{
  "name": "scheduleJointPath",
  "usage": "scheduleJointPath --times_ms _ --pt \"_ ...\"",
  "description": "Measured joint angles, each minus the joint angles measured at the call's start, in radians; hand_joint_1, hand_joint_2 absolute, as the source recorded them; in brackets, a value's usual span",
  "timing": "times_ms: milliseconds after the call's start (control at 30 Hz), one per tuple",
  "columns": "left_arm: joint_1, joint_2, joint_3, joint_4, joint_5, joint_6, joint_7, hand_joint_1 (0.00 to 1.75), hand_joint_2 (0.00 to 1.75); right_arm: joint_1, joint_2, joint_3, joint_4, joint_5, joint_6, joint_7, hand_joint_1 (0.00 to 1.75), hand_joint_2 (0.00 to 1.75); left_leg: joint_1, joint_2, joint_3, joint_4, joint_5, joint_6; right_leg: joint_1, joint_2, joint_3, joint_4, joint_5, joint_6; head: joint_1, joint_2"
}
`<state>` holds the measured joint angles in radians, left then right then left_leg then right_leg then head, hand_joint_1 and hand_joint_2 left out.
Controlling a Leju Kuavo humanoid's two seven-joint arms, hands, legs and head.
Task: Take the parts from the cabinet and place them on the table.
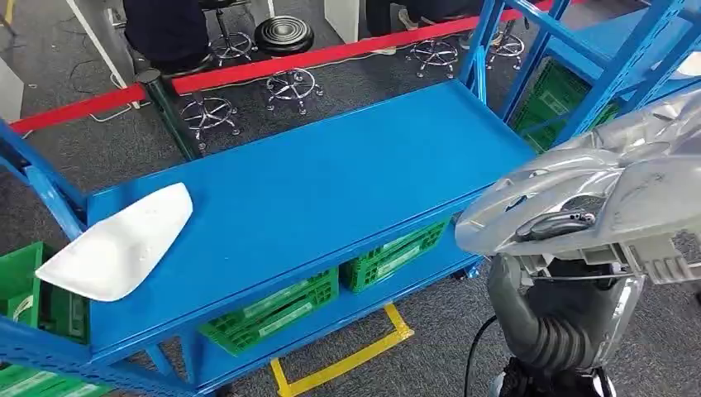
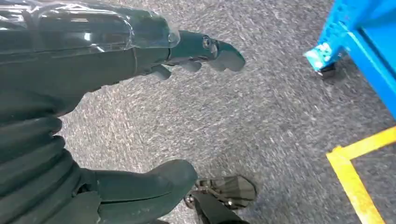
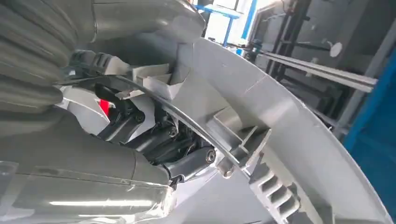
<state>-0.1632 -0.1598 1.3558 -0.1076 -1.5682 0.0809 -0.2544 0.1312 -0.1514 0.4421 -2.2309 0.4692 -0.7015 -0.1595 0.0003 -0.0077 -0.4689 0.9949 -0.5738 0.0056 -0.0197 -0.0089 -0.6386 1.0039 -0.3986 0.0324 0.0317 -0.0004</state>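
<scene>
While a white curved plastic shell (image 1: 116,248) already lies on the flat blue metal table top (image 1: 331,182), near its end and overhanging the left edge slightly, the humanoid's right hand (image 3: 159,140) holds a second part, a large silver-grey moulded plastic panel with ribs and clips on its underside (image 1: 595,190), just off the table's opposite end and not yet above it. In the right wrist view dark fingers (image 3: 187,161) are curled against the panel's inner ribbing, so the grasp looks firm, though how the thumb bears on it is hidden. The left hand (image 2: 140,121) hangs beside the table over the floor, its fingers apart and carrying nothing. By these pictures the job appears partly done: one part is delivered, one is in hand and has yet to be set down, and whether more wait in the cabinet cannot be told. The table top is smooth painted sheet on a blue frame, with green slatted plastic crates (image 1: 331,289) on the shelf beneath it. Grey speckled carpet (image 2: 233,116) runs under the table, marked with yellow tape (image 1: 347,364) at its near side. Beyond the table a red barrier rail (image 1: 273,62) crosses the room, with wheeled stool bases (image 1: 289,83) behind it and more blue racking (image 1: 595,66) past the table's far end.
</scene>
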Motion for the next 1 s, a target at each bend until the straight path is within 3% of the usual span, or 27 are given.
scheduleJointPath --times_ms 33,67,100,167,200,233,267,300,333,367,400,433,533,567,600,633,667,700,733,767,800,833,867,900,933,967,1000 --pt "0.001 0.0 0.0 0.0 0.0 0.0 0.0 0.0 1.75 0.003 0.0 -0.003 0.0 -0.003 0.0 -0.003 1.75 1.75 0.003 0.0 -0.008 -0.005 0.014 0.008 -0.001 0.001 -0.005 -0.001 0.006 0.005 -0.001 0.0" --pt "-0.001 -0.001 0.0 0.0 0.0 0.001 0.0 0.0 1.75 0.008 0.0 -0.005 0.0 -0.005 0.0 -0.007 1.75 1.75 0.008 0.004 -0.018 -0.005 0.026 0.015 -0.003 0.003 -0.017 0.016 -0.033 0.01 -0.001 0.0" --pt "-0.001 0.0 0.0 0.0 0.0 0.002 0.0 0.0 1.75 0.009 0.001 -0.006 0.0 -0.005 0.0 -0.009 1.75 1.75 0.007 0.004 -0.031 -0.005 0.034 0.023 -0.002 0.003 -0.027 0.056 -0.087 0.013 0.007 0.0" --pt "-0.002 0.0 0.0 0.0 0.0 0.006 -0.001 0.0 1.75 0.009 0.001 -0.009 0.0 -0.008 0.0 -0.01 1.75 1.75 0.004 0.004 -0.055 -0.004 0.055 0.028 -0.002 0.004 -0.062 0.21 -0.206 0.017 0.019 0.0" --pt "-0.002 0.0 0.0 0.0 0.0 0.006 -0.002 0.0 1.75 0.009 0.001 -0.009 0.0 -0.008 0.0 -0.01 1.75 1.75 0.0 0.004 -0.07 -0.003 0.065 0.03 -0.002 0.004 -0.071 0.28 -0.239 0.017 0.023 0.0" --pt "-0.001 0.0 0.0 0.0 0.0 0.007 -0.002 0.0 1.75 0.01 0.001 -0.01 0.0 -0.008 0.0 -0.01 1.75 1.75 -0.003 0.004 -0.084 -0.001 0.075 0.031 -0.002 0.004 -0.064 0.312 -0.238 0.015 0.025 0.0" --pt "-0.001 0.0 0.0 0.0 0.0 0.007 -0.002 0.0 1.75 0.01 0.001 -0.01 0.001 -0.008 0.0 -0.01 1.75 1.75 -0.006 0.004 -0.097 0.0 0.083 0.03 0.0 0.004 -0.039 0.299 -0.215 0.01 0.028 0.0" --pt "-0.001 0.0 0.0 0.0 0.0 0.007 -0.003 0.0 1.75 0.009 0.001 -0.011 0.001 -0.008 0.0 -0.01 1.75 1.75 -0.01 0.003 -0.108 0.002 0.089 0.03 0.002 0.004 0.003 0.249 -0.183 0.004 0.032 0.0" --pt "-0.001 -0.001 0.0 0.0 0.0 0.008 -0.003 0.0 1.75 0.009 0.001 -0.012 0.0 -0.007 0.0 -0.009 1.75 1.75 -0.013 0.002 -0.116 0.003 0.096 0.029 0.005 0.005 0.065 0.162 -0.152 -0.006 0.037 0.0" --pt "-0.001 -0.002 0.0 0.0 0.0 0.008 -0.005 0.0 1.75 0.008 0.001 -0.013 0.0 -0.004 0.0 -0.008 1.75 1.75 -0.014 0.001 -0.12 0.003 0.102 0.027 0.011 0.006 0.136 0.063 -0.139 -0.019 0.038 0.0" --pt "-0.001 -0.006 0.0 0.0 0.0 0.008 -0.007 0.0 1.75 0.006 0.001 -0.015 0.0 -0.001 0.0 -0.005 1.75 1.75 -0.017 0.002 -0.125 0.004 0.108 0.023 0.019 0.007 0.183 -0.018 -0.161 -0.035 0.036 0.0" --pt "-0.002 -0.006 0.0 0.0 0.0 0.009 -0.008 0.0 1.75 0.005 0.001 -0.018 0.0 0.0 0.0 -0.004 1.75 1.75 -0.016 0.003 -0.128 0.005 0.115 0.016 0.02 0.006 0.203 -0.057 -0.164 -0.036 0.032 0.0" --pt "0.0 -0.009 0.0 0.0 0.0 0.009 -0.009 0.0 1.75 0.005 0.001 -0.021 0.0 0.002 0.0 -0.001 1.75 1.75 -0.012 0.007 -0.133 0.002 0.137 -0.002 0.026 0.008 0.189 -0.061 -0.143 -0.04 0.037 0.0" --pt "0.0 -0.009 0.0 0.0 0.0 0.009 -0.009 0.0 1.75 0.003 0.001 -0.023 0.0 0.002 0.0 0.002 1.75 1.75 -0.009 0.007 -0.138 0.015 0.113 -0.006 0.018 -0.001 0.186 -0.068 -0.131 -0.043 0.037 0.0" --pt "0.0 -0.009 0.0 0.0 0.0 0.009 -0.009 0.0 1.75 0.004 0.001 -0.025 0.0 0.002 0.0 0.004 1.75 1.75 -0.008 0.007 -0.152 0.045 0.065 -0.013 0.017 0.0 0.175 -0.068 -0.123 -0.049 0.029 0.0" --pt "0.0 -0.009 0.0 0.0 0.0 0.009 -0.008 0.0 1.75 0.004 0.001 -0.025 0.0 0.002 0.0 0.004 1.75 1.75 -0.004 0.007 -0.17 0.109 0.002 -0.019 0.017 -0.001 0.164 -0.065 -0.115 -0.055 0.023 0.0" --pt "0.0 -0.01 0.0 0.0 0.0 0.009 -0.008 0.0 1.75 0.004 0.001 -0.026 0.0 0.001 0.0 0.005 1.75 1.75 0.0 0.007 -0.191 0.191 -0.059 -0.025 0.018 -0.001 0.148 -0.063 -0.106 -0.053 0.01 0.0" --pt "0.0 -0.01 0.0 0.0 0.0 0.009 -0.008 0.0 1.75 0.004 0.001 -0.026 0.0 0.001 0.0 0.005 1.75 1.75 0.002 0.006 -0.207 0.263 -0.101 -0.03 0.018 -0.002 0.132 -0.059 -0.096 -0.053 0.007 0.0" --pt "0.0 -0.01 0.0 0.0 0.0 0.009 -0.007 0.0 1.75 0.004 0.001 -0.026 0.0 0.0 0.0 0.005 1.75 1.75 0.002 0.007 -0.213 0.313 -0.122 -0.034 0.018 -0.003 0.116 -0.055 -0.087 -0.052 0.005 0.0" --pt "0.0 -0.01 0.0 0.0 0.0 0.009 -0.007 0.0 1.75 0.004 0.001 -0.026 0.0 -0.001 0.0 0.005 1.75 1.75 0.004 0.007 -0.205 0.331 -0.101 -0.037 0.018 -0.003 0.097 -0.048 -0.079 -0.049 0.002 0.0" --pt "0.0 -0.01 0.0 0.0 0.0 0.009 -0.006 0.0 1.75 0.004 0.001 -0.026 0.0 -0.002 0.0 0.005 1.75 1.75 0.007 0.007 -0.174 0.306 -0.052 -0.039 0.017 -0.004 0.08 -0.04 -0.073 -0.047 0.0 0.0" --pt "0.0 -0.009 0.0 0.0 0.0 0.009 -0.005 0.0 1.75 0.004 0.001 -0.026 0.0 -0.002 0.0 0.005 1.75 1.75 0.009 0.007 -0.127 0.246 0.001 -0.039 0.017 -0.004 0.063 -0.03 -0.068 -0.043 -0.001 0.0" --pt "0.0 -0.008 0.0 0.0 0.0 0.009 -0.004 0.0 1.75 0.004 0.001 -0.027 0.0 -0.002 0.0 0.005 1.75 1.75 0.01 0.007 -0.068 0.164 0.031 -0.038 0.015 -0.004 0.049 -0.018 -0.065 -0.039 -0.001 0.0" --pt "-0.002 -0.007 0.0 0.0 0.0 0.009 -0.002 0.0 1.75 0.004 0.001 -0.027 0.0 -0.002 0.0 0.005 1.75 1.75 0.01 0.005 -0.004 0.067 0.012 -0.035 0.014 -0.004 0.038 -0.005 -0.062 -0.035 -0.002 0.0" --pt "-0.004 -0.007 0.0 0.0 0.0 0.009 -0.002 0.0 1.75 0.004 0.001 -0.027 0.0 -0.002 0.0 0.004 1.75 1.75 0.005 0.004 0.035 0.005 -0.013 -0.031 0.019 -0.004 0.031 0.004 -0.06 -0.029 -0.006 0.0" --pt "-0.006 -0.007 0.0 0.0 0.0 0.009 -0.001 0.0 1.75 0.005 0.001 -0.027 0.0 -0.005 0.0 0.004 1.75 1.75 0.005 0.002 0.039 -0.013 -0.022 -0.021 0.019 -0.005 0.029 0.006 -0.052 -0.022 -0.006 0.0" --pt "-0.006 -0.007 0.0 0.0 -0.001 0.009 -0.001 0.0 1.75 0.004 0.002 -0.027 0.0 -0.007 0.0 0.003 1.75 1.75 0.004 0.001 0.033 -0.013 -0.021 -0.02 0.018 -0.006 0.026 0.006 -0.043 -0.02 -0.005 0.0"
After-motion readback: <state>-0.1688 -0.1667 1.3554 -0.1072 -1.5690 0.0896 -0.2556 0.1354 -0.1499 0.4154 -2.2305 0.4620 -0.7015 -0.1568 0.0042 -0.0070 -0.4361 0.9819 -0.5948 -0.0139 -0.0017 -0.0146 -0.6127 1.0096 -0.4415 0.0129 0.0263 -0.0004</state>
